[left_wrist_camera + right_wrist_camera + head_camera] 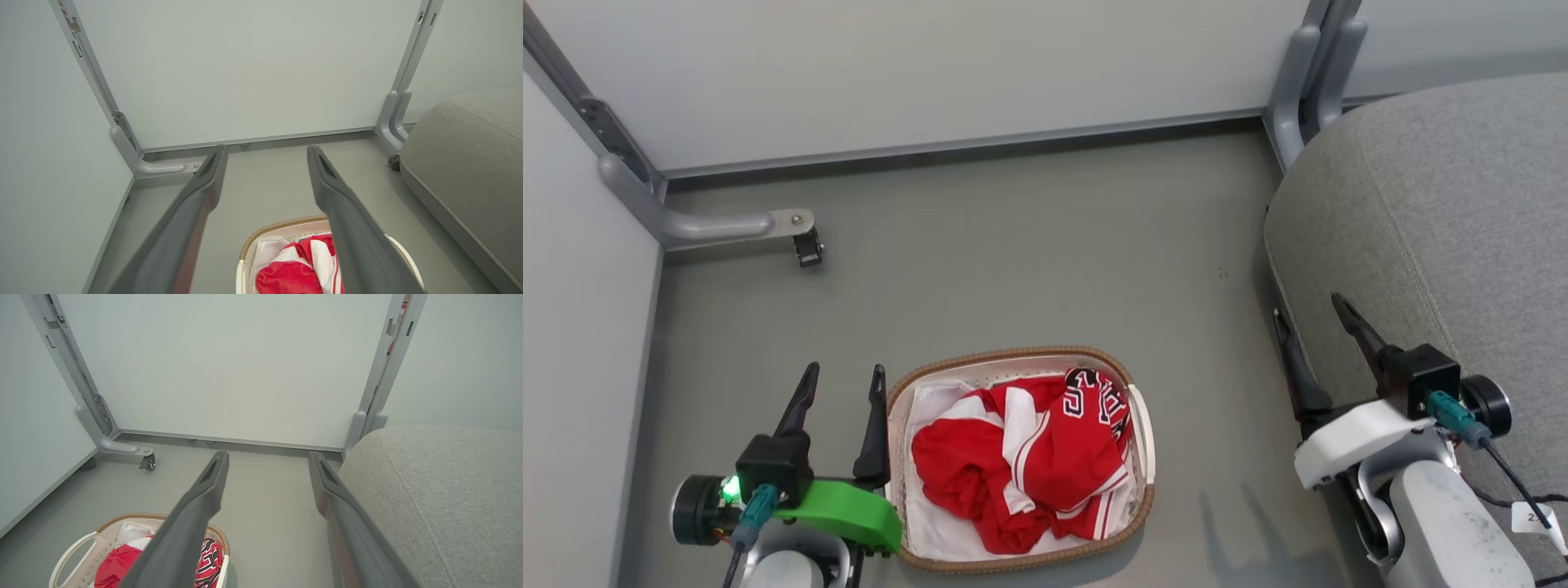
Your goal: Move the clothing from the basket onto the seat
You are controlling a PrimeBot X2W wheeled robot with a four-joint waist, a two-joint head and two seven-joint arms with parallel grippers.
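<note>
Red clothing (1021, 461) with white stripes and black-and-white lettering lies bunched in the oval basket (1013, 356) on the floor, over a white liner. The clothing (292, 273) and the basket rim (282, 223) also show at the bottom of the left wrist view, and the clothing (122, 563) and the basket (73, 555) at the lower left of the right wrist view. My left gripper (844, 380) stands open just left of the basket, empty. My right gripper (1311, 322) is open and empty beside the edge of the grey seat (1445, 220), which fills the right side.
Pale partition panels close off the back and left. A grey panel foot with a caster (807, 245) juts onto the floor at the left, and another post base (1298, 90) stands by the seat's corner. Grey floor (1029, 245) stretches between basket and panels.
</note>
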